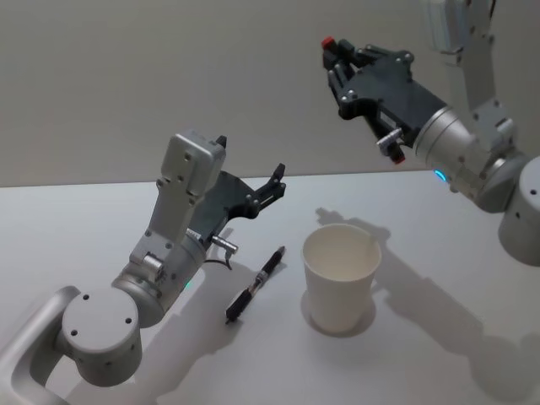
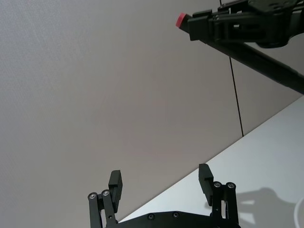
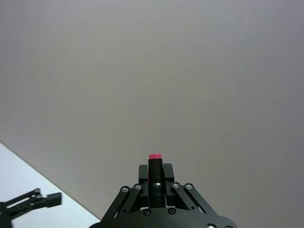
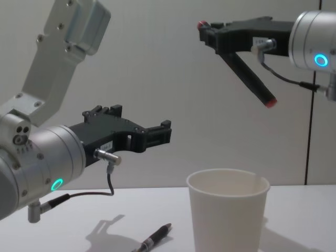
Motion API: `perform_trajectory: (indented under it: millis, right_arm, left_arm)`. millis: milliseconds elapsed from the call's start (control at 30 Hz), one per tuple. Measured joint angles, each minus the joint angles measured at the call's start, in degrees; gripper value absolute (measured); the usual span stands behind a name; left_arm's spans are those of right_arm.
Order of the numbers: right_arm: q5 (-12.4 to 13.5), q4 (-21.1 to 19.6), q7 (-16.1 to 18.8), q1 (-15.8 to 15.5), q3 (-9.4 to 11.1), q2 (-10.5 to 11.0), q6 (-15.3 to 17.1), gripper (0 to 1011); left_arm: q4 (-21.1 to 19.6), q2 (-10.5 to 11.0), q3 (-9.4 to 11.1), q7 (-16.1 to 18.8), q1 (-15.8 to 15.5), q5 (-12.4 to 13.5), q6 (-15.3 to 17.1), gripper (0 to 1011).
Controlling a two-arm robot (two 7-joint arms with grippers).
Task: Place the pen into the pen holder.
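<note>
My right gripper (image 1: 337,63) is raised high over the table and shut on a black pen (image 4: 249,79) with red ends; the pen (image 3: 155,167) stands between its fingers. Well below it, the pen holder, a white paper cup (image 1: 340,274), stands upright and empty on the table, also in the chest view (image 4: 228,215). A second black pen (image 1: 256,284) lies flat on the table just left of the cup. My left gripper (image 1: 274,181) hovers open above and behind that pen, holding nothing; its fingers (image 2: 115,183) are spread wide.
The white table (image 1: 439,354) stretches around the cup, with a plain grey wall (image 1: 169,76) behind it. My left arm's base (image 1: 97,329) takes up the near left corner.
</note>
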Motion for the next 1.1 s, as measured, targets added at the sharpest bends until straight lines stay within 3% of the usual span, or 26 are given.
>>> perform_trajectory:
  millis: [267, 567, 833, 1100]
  right_arm:
    - [3.5, -2.2, 4.3, -1.3, 0.0, 1.1, -2.0, 175]
    - [11.4, -4.0, 8.2, -4.2, 0.1, 2.4, -5.5, 175]
    - [17.0, -2.7, 9.8, -6.7, -0.3, 2.9, -8.3, 175]
    - [19.0, 0.0, 10.2, -7.4, -1.1, 2.2, -10.4, 175]
  left_arm:
    - [0.0, 0.0, 0.0, 0.0, 0.0, 0.0, 0.0, 1001]
    - [0.0, 0.0, 0.0, 0.0, 0.0, 0.0, 0.0, 1001]
    - [0.0, 0.0, 0.0, 0.0, 0.0, 0.0, 0.0, 1001]
    - [0.0, 0.0, 0.0, 0.0, 0.0, 0.0, 0.0, 1001]
